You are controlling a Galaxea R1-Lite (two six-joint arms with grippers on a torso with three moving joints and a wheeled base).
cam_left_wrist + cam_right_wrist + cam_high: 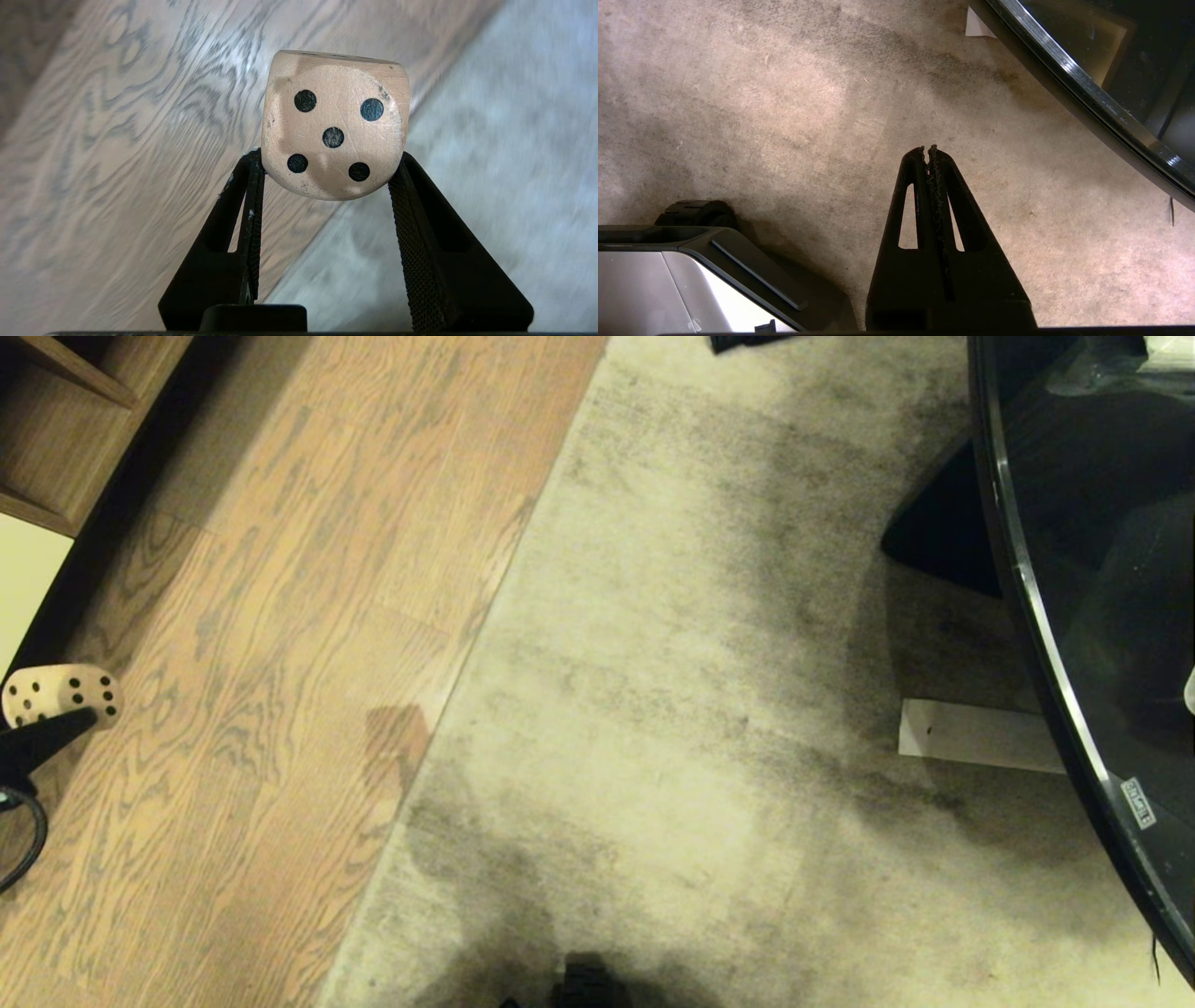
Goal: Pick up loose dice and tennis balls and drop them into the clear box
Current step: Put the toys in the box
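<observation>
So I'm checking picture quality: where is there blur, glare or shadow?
Left wrist view: die sharp in the left gripper, floor behind streaked with blur. Head view: dark shadow patches on the carpet, glare line along the glass table edge. Right wrist view: sharp, right gripper shut.

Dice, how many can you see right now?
1. The dice is clamped between the jaws of the left gripper, held above the wood floor at the robot's left. Others may lie out of view.
</observation>
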